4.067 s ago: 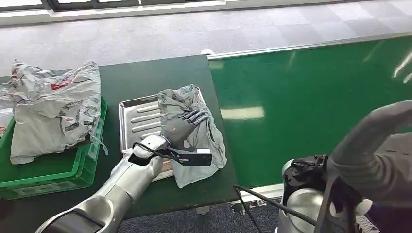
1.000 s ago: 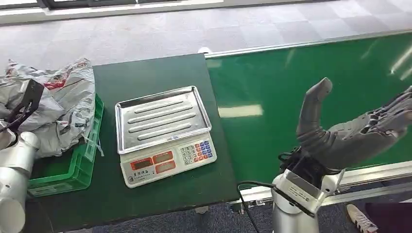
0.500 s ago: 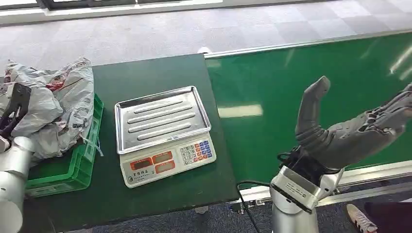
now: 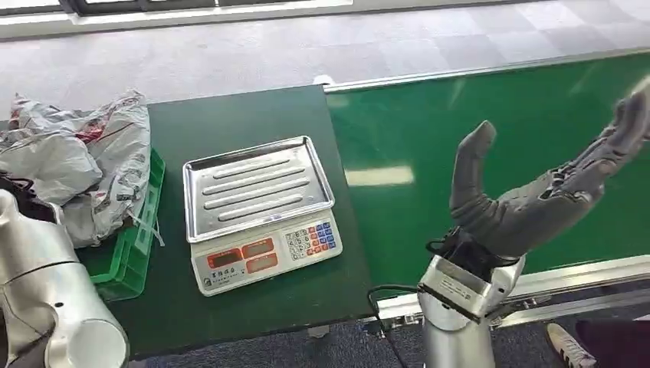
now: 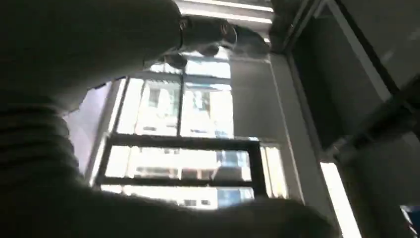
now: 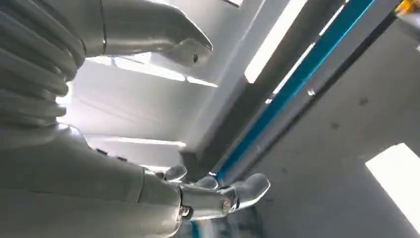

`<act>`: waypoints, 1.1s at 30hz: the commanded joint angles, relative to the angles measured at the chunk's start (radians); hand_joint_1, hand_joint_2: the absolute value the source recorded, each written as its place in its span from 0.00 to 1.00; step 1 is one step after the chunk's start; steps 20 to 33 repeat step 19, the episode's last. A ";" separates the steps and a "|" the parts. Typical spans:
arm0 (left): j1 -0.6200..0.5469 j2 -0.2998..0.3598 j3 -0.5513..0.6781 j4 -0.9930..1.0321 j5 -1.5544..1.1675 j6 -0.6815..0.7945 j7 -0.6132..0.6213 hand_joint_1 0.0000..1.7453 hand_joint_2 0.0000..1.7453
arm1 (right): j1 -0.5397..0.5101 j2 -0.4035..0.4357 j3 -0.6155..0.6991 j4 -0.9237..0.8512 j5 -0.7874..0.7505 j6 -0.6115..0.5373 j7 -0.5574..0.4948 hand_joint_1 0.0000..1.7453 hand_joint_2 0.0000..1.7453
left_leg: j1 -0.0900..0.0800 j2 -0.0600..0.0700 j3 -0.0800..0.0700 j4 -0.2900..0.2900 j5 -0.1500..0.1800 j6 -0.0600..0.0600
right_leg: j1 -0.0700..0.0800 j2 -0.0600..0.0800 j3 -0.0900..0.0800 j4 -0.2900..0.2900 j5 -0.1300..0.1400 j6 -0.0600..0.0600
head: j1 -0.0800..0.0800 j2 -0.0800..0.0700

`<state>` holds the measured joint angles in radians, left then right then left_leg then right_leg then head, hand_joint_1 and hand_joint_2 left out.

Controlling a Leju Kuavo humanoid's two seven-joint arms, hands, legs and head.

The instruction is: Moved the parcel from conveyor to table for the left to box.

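- The crumpled grey plastic parcels [image 4: 73, 157] are seen heaped in the green plastic crate [image 4: 126, 264] at the left edge of the dark green tabletop [image 4: 245, 115]; the boxing step is judged done for what lies there.
- The white electronic scale with a ribbed steel tray [image 4: 257, 188] sits near the tabletop's right edge; nothing is on its tray.
- The green conveyor belt [image 4: 429, 123] adjoins the tabletop's right edge; no parcel is seen on the visible stretch.
- The right robot hand [image 4: 536, 195] is held raised above the belt, thumb and fingers spread apart, nothing in it.
- The left robot hand [image 5: 213, 37] appears dark against a bright window in the left wrist view; whether its fingers are apart or together cannot be told. The silver left arm [image 4: 46, 307] is at the lower left, beside the crate.
- Judgement: one cycle appears complete; any further transfer depends on another parcel arriving on the belt.
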<state>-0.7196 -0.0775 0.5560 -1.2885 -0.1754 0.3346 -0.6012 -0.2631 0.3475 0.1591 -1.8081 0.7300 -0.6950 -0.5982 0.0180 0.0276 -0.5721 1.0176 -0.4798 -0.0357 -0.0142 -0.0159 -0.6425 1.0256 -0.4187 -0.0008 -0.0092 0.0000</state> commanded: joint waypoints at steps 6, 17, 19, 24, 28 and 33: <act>0.447 -0.018 -0.659 -0.517 0.115 -0.432 -0.021 0.00 1.00 | 0.058 -0.108 0.251 0.194 -0.219 0.025 -0.026 0.00 1.00 | 0.000 -0.004 0.006 -0.006 0.000 0.002 | 0.000 0.001 0.006 -0.006 -0.001 0.001 | 0.000 0.000; 0.541 -0.101 -0.797 -0.420 0.086 -0.663 -0.097 0.00 1.00 | 0.200 -0.152 0.231 0.009 -0.475 0.343 -0.100 0.00 1.00 | 0.000 -0.011 0.004 -0.004 -0.001 0.003 | 0.000 -0.005 0.007 -0.005 -0.004 0.003 | 0.001 0.000; 0.544 -0.098 -0.836 -0.361 0.028 -0.528 -0.097 0.00 1.00 | 0.219 -0.172 0.231 -0.026 -0.576 0.422 -0.100 0.00 1.00 | 0.000 -0.012 0.003 -0.004 -0.001 0.003 | 0.000 -0.007 0.006 -0.005 -0.004 0.003 | 0.001 0.000; 0.544 -0.098 -0.836 -0.361 0.028 -0.528 -0.097 0.00 1.00 | 0.219 -0.172 0.231 -0.026 -0.576 0.422 -0.100 0.00 1.00 | 0.000 -0.012 0.003 -0.004 -0.001 0.003 | 0.000 -0.007 0.006 -0.005 -0.004 0.003 | 0.001 0.000; 0.544 -0.098 -0.836 -0.361 0.028 -0.528 -0.097 0.00 1.00 | 0.219 -0.172 0.231 -0.026 -0.576 0.422 -0.100 0.00 1.00 | 0.000 -0.012 0.003 -0.004 -0.001 0.003 | 0.000 -0.007 0.006 -0.005 -0.004 0.003 | 0.001 0.000; 0.544 -0.098 -0.836 -0.361 0.028 -0.528 -0.097 0.00 1.00 | 0.219 -0.172 0.231 -0.026 -0.576 0.422 -0.100 0.00 1.00 | 0.000 -0.012 0.003 -0.004 -0.001 0.003 | 0.000 -0.007 0.006 -0.005 -0.004 0.003 | 0.001 0.000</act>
